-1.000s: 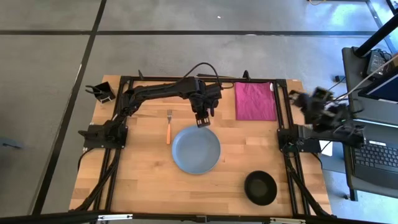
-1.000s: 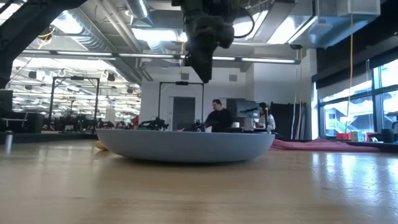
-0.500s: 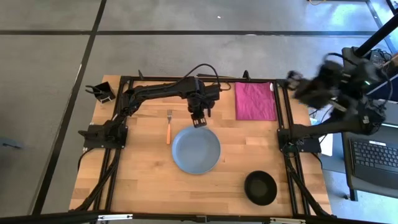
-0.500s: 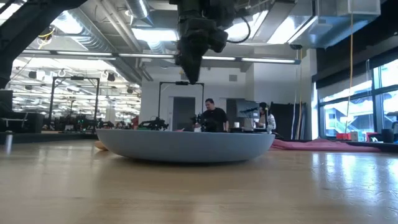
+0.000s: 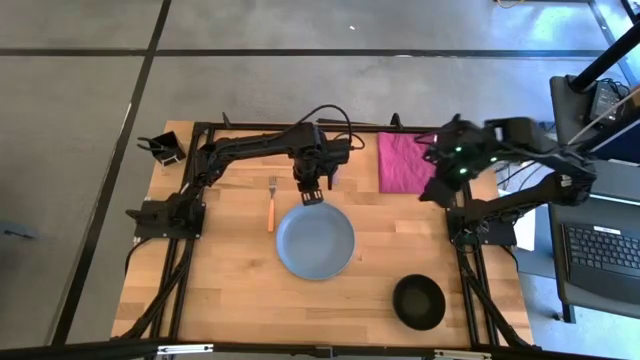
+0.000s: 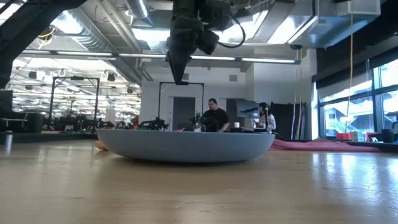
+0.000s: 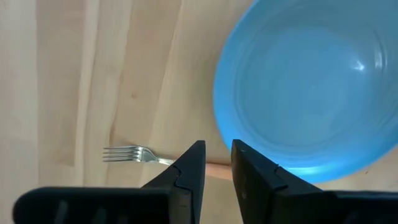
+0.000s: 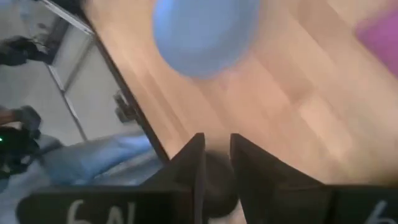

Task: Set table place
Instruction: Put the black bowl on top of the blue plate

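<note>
The round grey-blue plate [image 5: 315, 241] lies flat on the wooden table [image 5: 230, 290] at its middle. It also shows in the left wrist view [image 7: 305, 87] and the low view [image 6: 186, 144]. The orange-handled fork [image 5: 271, 203] lies flat just left of the plate. The black bowl [image 5: 418, 302] stands at the near right. My left gripper [image 5: 310, 193] hangs slightly open and empty above the plate's far rim, fingers pointing down [image 7: 217, 165]. My right gripper [image 5: 437, 190] is slightly open and empty in the air over the table's right side, near the napkin. The spoon does not show.
A magenta napkin [image 5: 408, 162] lies flat at the far right. A small black holder [image 5: 163, 148] stands on the far left corner. The black frame rails [image 5: 460, 260] run along both sides. People stand in the room far behind the table [image 6: 214, 117].
My left gripper has gone a little toward the table's left edge. My right arm has swung in from beyond the table's right edge, and its gripper now stands over the table beside the napkin. The dishes have stayed where they were.
</note>
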You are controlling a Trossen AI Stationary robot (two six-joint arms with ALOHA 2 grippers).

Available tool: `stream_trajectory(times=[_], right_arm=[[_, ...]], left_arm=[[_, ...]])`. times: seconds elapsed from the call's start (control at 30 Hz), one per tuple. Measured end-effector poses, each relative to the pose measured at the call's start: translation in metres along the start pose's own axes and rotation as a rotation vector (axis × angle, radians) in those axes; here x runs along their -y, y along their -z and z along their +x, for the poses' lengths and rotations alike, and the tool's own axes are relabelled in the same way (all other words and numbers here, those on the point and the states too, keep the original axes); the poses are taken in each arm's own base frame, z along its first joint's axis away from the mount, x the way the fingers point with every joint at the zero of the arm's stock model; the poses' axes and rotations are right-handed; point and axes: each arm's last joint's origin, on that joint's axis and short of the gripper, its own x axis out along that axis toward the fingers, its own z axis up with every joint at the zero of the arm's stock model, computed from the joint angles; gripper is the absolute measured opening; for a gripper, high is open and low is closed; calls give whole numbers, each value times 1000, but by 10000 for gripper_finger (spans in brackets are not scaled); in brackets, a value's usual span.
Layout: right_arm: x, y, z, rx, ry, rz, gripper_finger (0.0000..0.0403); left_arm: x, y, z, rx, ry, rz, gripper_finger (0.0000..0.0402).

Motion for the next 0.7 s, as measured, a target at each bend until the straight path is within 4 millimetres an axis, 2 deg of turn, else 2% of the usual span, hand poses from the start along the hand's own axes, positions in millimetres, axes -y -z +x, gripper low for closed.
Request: stream_trajectory(times=[0.07,0.23,0.5,0.6,0.7], right_arm=[[1,-7,15,33,-6,-16,78],[21,-13,60,-33,139,16,78],[58,10,118,-370,211,136,78],[67,20,132,-471,218,170,78],[67,27,141,-544,203,172,78]], left_arm=[[0,0,0,2,-5,4,68],[2,0,0,2,-13,13,63],[1,0,0,3,-33,62,50],[1,0,0,2,-34,85,44],[1,0,0,3,-36,100,39]])
